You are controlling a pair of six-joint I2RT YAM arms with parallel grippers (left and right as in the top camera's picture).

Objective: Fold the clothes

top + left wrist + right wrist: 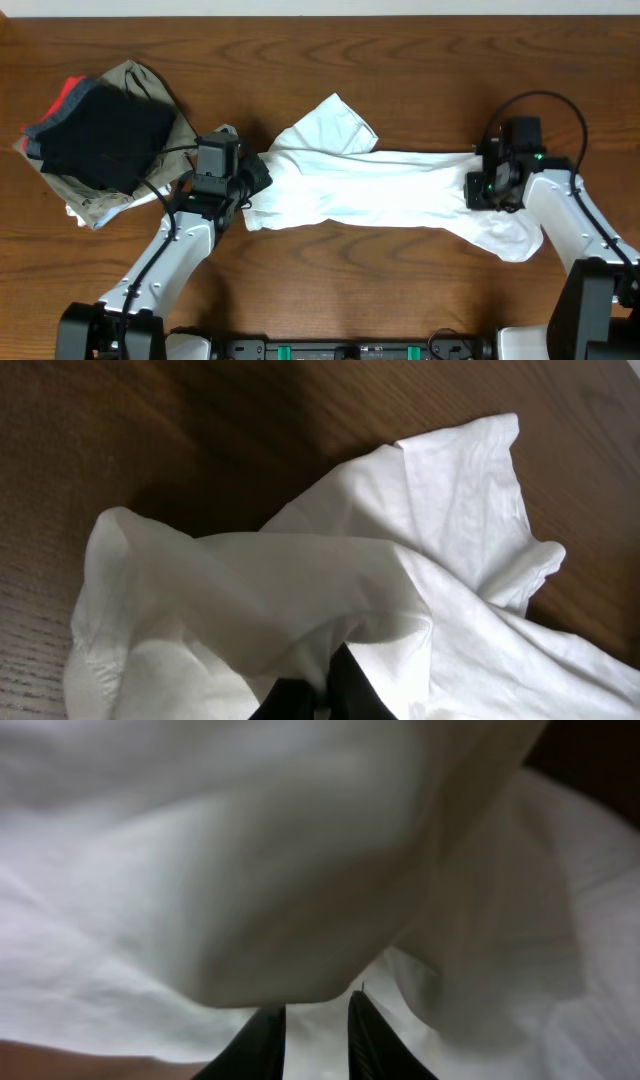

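Folded garment pile [100, 140] on table [400, 290]

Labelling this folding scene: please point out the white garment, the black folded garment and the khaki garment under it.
white garment [370, 185]: overhead view, middle of its stretched body.
black folded garment [105, 135]: overhead view, centre of its top face.
khaki garment [140, 78]: overhead view, edge showing beyond the black one.
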